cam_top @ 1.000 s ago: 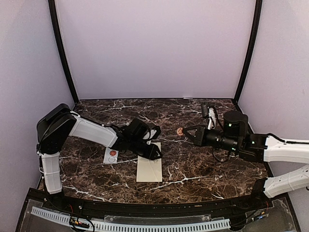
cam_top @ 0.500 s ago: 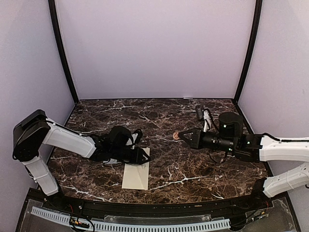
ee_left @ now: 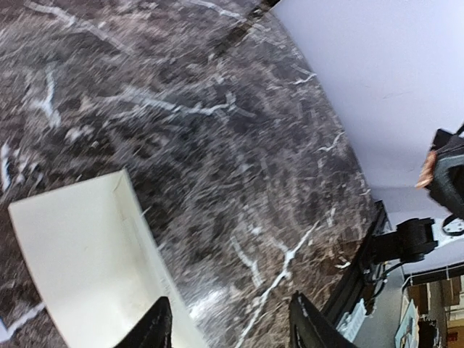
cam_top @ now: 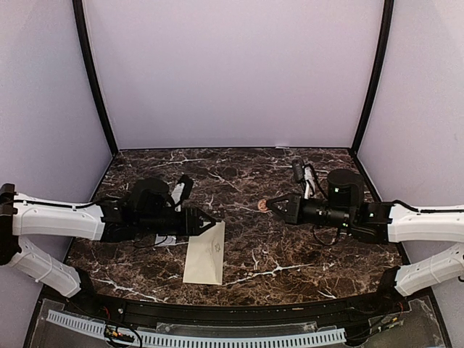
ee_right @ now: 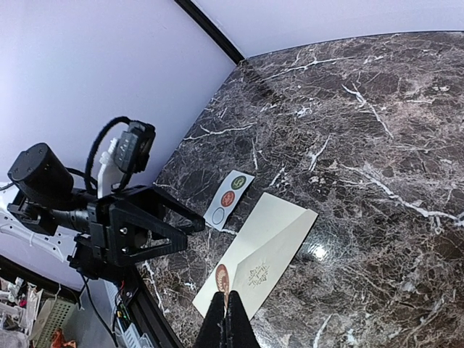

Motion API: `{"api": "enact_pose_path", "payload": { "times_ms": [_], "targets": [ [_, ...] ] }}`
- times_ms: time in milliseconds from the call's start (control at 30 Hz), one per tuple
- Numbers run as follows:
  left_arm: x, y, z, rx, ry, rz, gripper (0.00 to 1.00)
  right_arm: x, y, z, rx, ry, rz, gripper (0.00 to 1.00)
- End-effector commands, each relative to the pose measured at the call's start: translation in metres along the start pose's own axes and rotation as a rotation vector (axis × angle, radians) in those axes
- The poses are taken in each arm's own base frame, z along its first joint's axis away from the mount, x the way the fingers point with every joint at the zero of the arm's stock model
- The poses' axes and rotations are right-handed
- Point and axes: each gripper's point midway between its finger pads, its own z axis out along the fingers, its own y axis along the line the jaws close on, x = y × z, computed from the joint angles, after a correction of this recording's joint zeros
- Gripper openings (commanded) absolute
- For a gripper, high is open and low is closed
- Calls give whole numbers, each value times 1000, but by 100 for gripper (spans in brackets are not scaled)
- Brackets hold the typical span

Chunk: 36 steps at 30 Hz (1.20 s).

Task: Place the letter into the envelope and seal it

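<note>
The cream envelope (cam_top: 204,255) lies flat at the front of the table, its flap showing a small ornament (ee_right: 255,274). The letter does not show. My left gripper (cam_top: 210,223) hovers at the envelope's far left corner, open, with nothing between its fingers (ee_left: 156,328). The left wrist view has the envelope (ee_left: 80,254) under the left finger. My right gripper (cam_top: 270,206) hangs above mid-table, right of the envelope and apart from it. It is shut on a round red-brown sticker (cam_top: 263,205). In the right wrist view that sticker (ee_right: 222,277) stands on edge in the closed fingertips.
A white strip of round stickers (ee_right: 228,197) lies just left of the envelope, partly under my left gripper (ee_right: 190,235). The dark marble table (cam_top: 246,174) is walled at the back and both sides. Its front edge has a black rail (cam_top: 239,312).
The left arm pulled back leftward, sliding the envelope left and forward, then opened and let it go. The right gripper drifted slightly left with the sticker.
</note>
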Motion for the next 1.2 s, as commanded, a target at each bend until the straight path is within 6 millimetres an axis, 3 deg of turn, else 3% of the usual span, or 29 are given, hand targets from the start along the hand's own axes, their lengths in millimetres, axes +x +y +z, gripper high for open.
{"api": "enact_pose_path", "payload": {
  "times_ms": [0, 200, 600, 933, 1167],
  "targets": [
    [32, 47, -9, -177, 58, -95, 58, -3, 5, 3, -30, -15, 6, 0],
    [30, 70, -7, -228, 54, -138, 69, -3, 6, 2, -41, -20, 11, 0],
    [25, 112, 15, -276, 78, -161, 76, -4, 6, -1, -43, -28, 16, 0],
    [37, 121, 38, -269, 140, -143, 77, -4, 5, -1, -37, -28, 15, 0],
    [42, 108, 60, -153, 186, -114, 75, -5, 5, -2, -33, -30, 11, 0]
  ]
}}
